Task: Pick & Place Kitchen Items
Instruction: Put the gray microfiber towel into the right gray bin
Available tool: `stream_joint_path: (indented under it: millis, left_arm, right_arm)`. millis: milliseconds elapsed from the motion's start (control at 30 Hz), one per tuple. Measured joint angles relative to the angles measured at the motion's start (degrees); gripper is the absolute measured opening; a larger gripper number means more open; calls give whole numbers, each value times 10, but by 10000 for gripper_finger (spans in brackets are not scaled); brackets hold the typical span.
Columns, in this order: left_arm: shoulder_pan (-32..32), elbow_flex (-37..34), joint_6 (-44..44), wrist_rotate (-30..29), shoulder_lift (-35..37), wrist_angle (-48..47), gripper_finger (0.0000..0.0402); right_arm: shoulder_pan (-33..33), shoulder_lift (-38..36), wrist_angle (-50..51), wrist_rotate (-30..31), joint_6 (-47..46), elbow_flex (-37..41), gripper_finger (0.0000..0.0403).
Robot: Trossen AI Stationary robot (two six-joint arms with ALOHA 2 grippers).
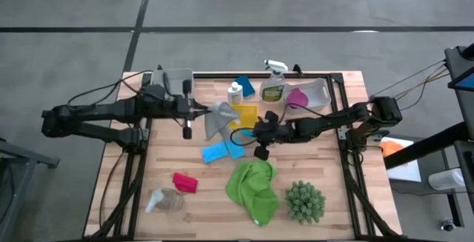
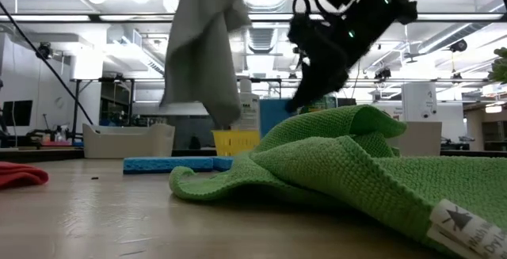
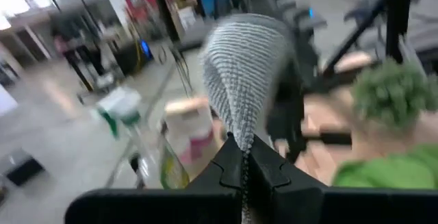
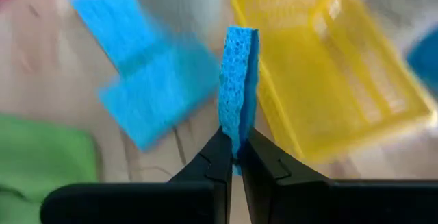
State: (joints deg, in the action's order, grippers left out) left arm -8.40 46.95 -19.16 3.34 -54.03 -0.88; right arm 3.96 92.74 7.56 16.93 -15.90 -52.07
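Note:
My left gripper (image 1: 200, 114) is over the table's far left part, shut on a grey cloth (image 1: 220, 118) that hangs above the table in the low view (image 2: 202, 53). My right gripper (image 1: 259, 138) is at mid-table beside the yellow tray (image 1: 246, 115), shut on a blue sponge (image 4: 238, 80). Two more blue sponges (image 1: 222, 151) lie flat on the table. A green cloth (image 1: 255, 186) lies crumpled near the front. The red cloth (image 1: 185, 183) and the clear jar (image 1: 164, 200) lie at the front left. My left gripper pinches a bunched part of the grey cloth (image 3: 239, 145) between its two fingers, coming about level from the table's left. The cloth hangs below the fingers, slack and clear of the table. My right gripper pinches the blue sponge's two broad faces at one end (image 4: 237, 142). Its fingers slant down from the table's right. The sponge stands on edge and sticks out past the fingertips.
At the far edge stand a spray bottle (image 1: 272, 83), a small white bottle (image 1: 235, 92) and another blue sponge (image 1: 245, 86). A magenta cloth (image 1: 298, 98) lies in a clear container (image 1: 317, 92). A spiky green plant (image 1: 305, 201) stands at the front right.

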Motion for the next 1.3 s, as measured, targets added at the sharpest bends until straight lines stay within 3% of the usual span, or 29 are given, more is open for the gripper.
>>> stream_joint_path:
  millis: [200,333,633,833,967,1133,1300]
  left_arm:
    - [0,6,2,15,-6,3,0]
    - [-1,8,9,15,-3,18,0]
    - [1,3,12,47,-6,53,0]
    - [1,-28,12,112,-6,165,0]
    - [1,-53,29,131,-6,234,0]
    - [1,-62,40,133,-14,251,0]
    - [1,-60,50,149,-75,311,0]
  right_arm:
    - [18,-17,-17,0,0,-1,25]
    - [21,-30,-4,4,-11,0,56]
    - [23,-95,93,40,-49,1,217]
    - [36,-137,84,85,-56,33,300]
    - [47,-154,49,117,-60,62,314]
    - [49,-159,39,132,-74,75,315]
    - [63,-164,23,141,-57,75,315]
